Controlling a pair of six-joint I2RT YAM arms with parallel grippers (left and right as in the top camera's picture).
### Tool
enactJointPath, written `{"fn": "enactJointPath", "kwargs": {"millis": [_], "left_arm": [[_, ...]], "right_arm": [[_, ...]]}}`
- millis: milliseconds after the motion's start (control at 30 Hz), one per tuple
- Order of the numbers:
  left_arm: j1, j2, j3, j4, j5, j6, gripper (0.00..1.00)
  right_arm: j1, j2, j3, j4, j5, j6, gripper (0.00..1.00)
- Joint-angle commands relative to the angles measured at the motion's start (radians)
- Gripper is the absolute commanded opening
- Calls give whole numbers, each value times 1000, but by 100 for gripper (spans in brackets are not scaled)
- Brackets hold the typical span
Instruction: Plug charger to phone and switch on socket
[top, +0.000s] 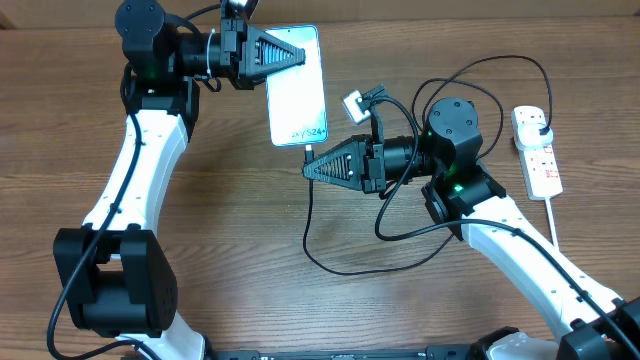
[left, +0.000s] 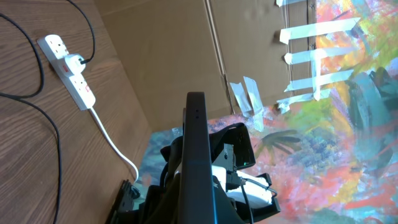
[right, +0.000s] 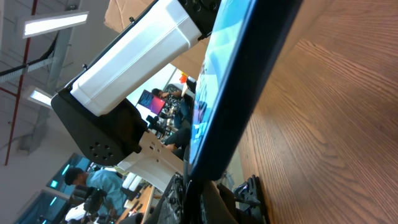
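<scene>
"Which step is it on?"

"The plugging-in. The left gripper (top: 300, 56) is clamped on the top end of the phone (top: 296, 100), holding it near the far side of the table (top: 200, 250). The right gripper (top: 310, 167) is pinched tight on the tip of the charger (top: 335, 268) — right at the phone's bottom edge."

"Is it in?"

"Can't tell from here. The tip is touching or nearly so. I'd guess it needs a straight push along the phone's length, lined up with the port."

"And the socket (top: 543, 165)?"

"Off to the right, well apart, with the charger's other end seated in it. The switch comes afterwards — one arm must let go first."
</scene>
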Motion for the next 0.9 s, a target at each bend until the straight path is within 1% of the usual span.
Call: {"fn": "enactJointPath", "kwargs": {"millis": [0, 867], "left_arm": [[-18, 1, 12, 8, -23, -5, 4], [-21, 1, 12, 7, -23, -25, 4]], "right_arm": [[0, 1, 2, 4, -2, 15, 4], [0, 1, 2, 4, 11, 21, 4]]}}
